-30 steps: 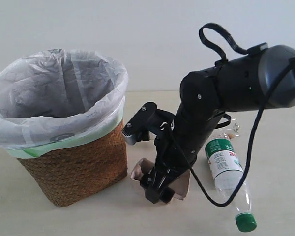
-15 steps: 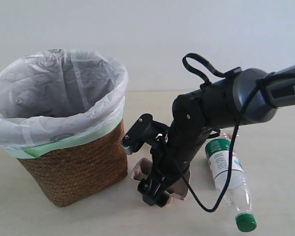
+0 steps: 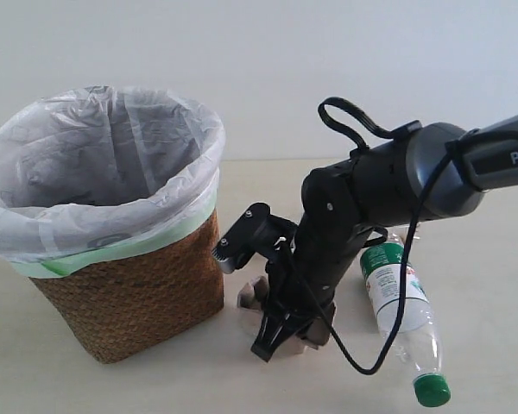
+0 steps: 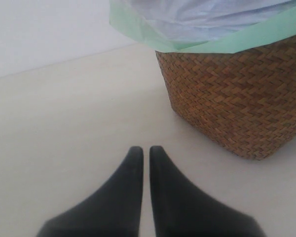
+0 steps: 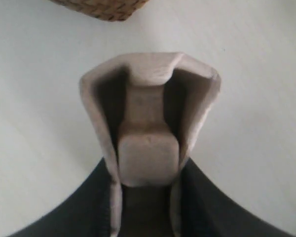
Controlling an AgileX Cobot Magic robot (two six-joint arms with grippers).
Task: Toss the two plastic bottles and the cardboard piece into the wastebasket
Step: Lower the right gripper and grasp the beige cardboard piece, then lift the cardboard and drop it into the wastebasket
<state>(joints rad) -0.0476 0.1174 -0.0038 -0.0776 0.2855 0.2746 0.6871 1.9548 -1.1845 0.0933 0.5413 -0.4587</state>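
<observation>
My right gripper (image 3: 281, 339) is down on the table, shut on the beige cardboard piece (image 3: 252, 295), just right of the wastebasket (image 3: 129, 285). In the right wrist view the fingers press the tray's two side walls, with the cardboard piece (image 5: 148, 143) and its raised bump between them and the right gripper (image 5: 147, 165) around it. The larger bottle (image 3: 395, 293) with the green-white label and green cap lies on the table right of the arm. The slim red-label bottle is hidden behind the arm. My left gripper (image 4: 145, 150) is shut on nothing, low over bare table near the wastebasket (image 4: 237, 98).
The wastebasket's white liner bag (image 3: 104, 155) folds over its rim with a pale green edge. A black cable (image 3: 363, 129) loops above the right arm. A plain white wall stands behind the table.
The right arm has dropped lower and its fingers have closed on the cardboard piece, which now looks narrower and more covered. The bottle and basket have not moved.
</observation>
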